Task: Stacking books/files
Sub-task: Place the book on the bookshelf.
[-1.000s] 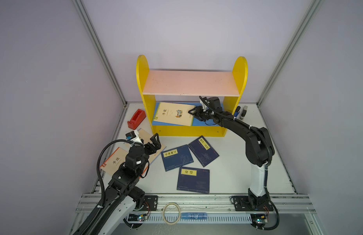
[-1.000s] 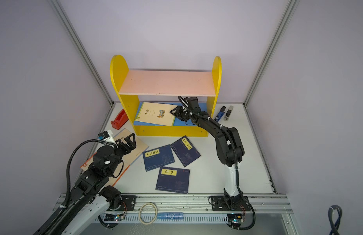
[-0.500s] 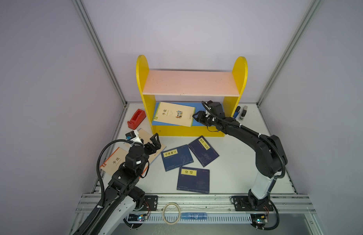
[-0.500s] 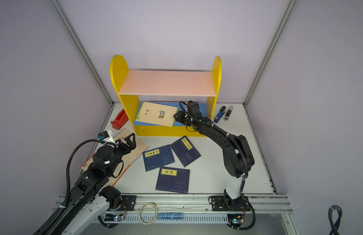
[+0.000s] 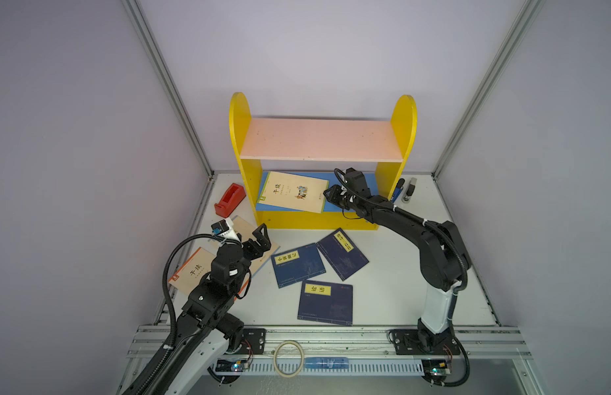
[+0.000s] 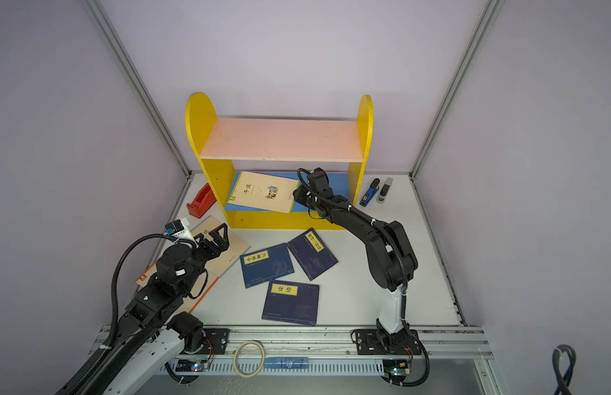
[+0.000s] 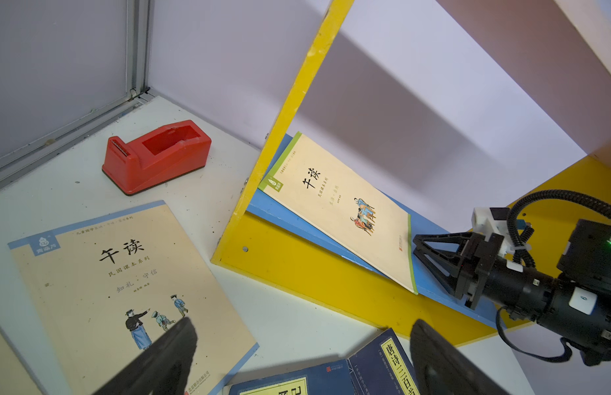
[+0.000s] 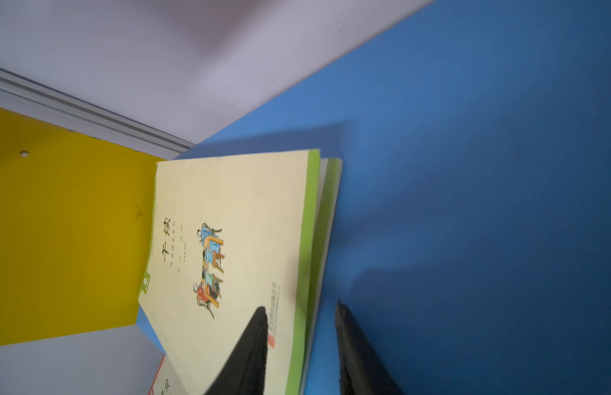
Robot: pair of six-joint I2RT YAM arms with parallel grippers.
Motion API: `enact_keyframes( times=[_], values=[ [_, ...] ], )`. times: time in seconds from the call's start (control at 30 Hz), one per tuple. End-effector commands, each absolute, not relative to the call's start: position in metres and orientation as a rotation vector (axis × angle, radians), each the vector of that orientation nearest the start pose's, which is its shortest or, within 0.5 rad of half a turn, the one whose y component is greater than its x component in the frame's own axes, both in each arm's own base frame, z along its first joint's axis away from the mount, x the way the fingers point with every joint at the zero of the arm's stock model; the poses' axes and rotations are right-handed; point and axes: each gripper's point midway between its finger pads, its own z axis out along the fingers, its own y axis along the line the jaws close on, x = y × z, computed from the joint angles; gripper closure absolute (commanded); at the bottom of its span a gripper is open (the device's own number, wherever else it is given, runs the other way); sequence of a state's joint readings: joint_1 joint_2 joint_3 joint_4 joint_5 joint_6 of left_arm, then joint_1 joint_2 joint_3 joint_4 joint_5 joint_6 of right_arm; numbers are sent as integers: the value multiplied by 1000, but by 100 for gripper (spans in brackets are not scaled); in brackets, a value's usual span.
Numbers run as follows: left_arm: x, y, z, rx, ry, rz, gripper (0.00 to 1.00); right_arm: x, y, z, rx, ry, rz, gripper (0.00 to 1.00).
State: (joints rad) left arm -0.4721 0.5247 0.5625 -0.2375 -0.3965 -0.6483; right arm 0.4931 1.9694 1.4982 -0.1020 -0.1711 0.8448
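Note:
A cream book (image 5: 293, 195) (image 6: 263, 195) (image 8: 235, 239) lies on the blue bottom board of the yellow shelf (image 5: 321, 138). My right gripper (image 5: 329, 196) (image 6: 297, 195) (image 8: 300, 307) is at that book's right edge, jaws narrowly open. One finger is level with the cover and the other is down by the board, with a gap showing between them. Two more cream books (image 5: 194, 273) (image 7: 119, 273) lie at the table's left. My left gripper (image 5: 254, 239) (image 7: 302, 359) hangs wide open over them, holding nothing. Three navy books (image 5: 297, 265) (image 5: 343, 253) (image 5: 326, 302) lie mid-table.
A red tape dispenser (image 5: 228, 200) sits left of the shelf. A blue stapler (image 5: 397, 193) and a grey one (image 5: 409, 190) lie to the shelf's right. A tape roll (image 5: 288, 354) rests on the front rail. The shelf's pink top board overhangs the right gripper.
The right gripper's jaws have narrowed at the book's edge, and that arm's elbow has swung outward and lower. The book and the left arm have not moved.

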Motion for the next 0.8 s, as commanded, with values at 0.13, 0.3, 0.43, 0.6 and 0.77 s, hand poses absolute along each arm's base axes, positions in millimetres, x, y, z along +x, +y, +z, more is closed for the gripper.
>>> enact_keyframes(
  times=[0.13,0.3,0.43,0.6,0.77],
  values=[
    [265,-61,273,-444,1716,-468,0,504,300,136,316,2370,839,70],
    [266,-62,271,-444,1726,-465,0,513,305,133,306,2379,829,73],
    [268,-62,270,-445,1732,-463,0,518,305,132,295,2386,806,73],
    [269,-63,268,-443,1738,-462,0,521,307,131,281,2394,794,71],
    [269,-63,268,-447,1738,-458,0,519,305,135,265,2394,784,69]
  ],
)
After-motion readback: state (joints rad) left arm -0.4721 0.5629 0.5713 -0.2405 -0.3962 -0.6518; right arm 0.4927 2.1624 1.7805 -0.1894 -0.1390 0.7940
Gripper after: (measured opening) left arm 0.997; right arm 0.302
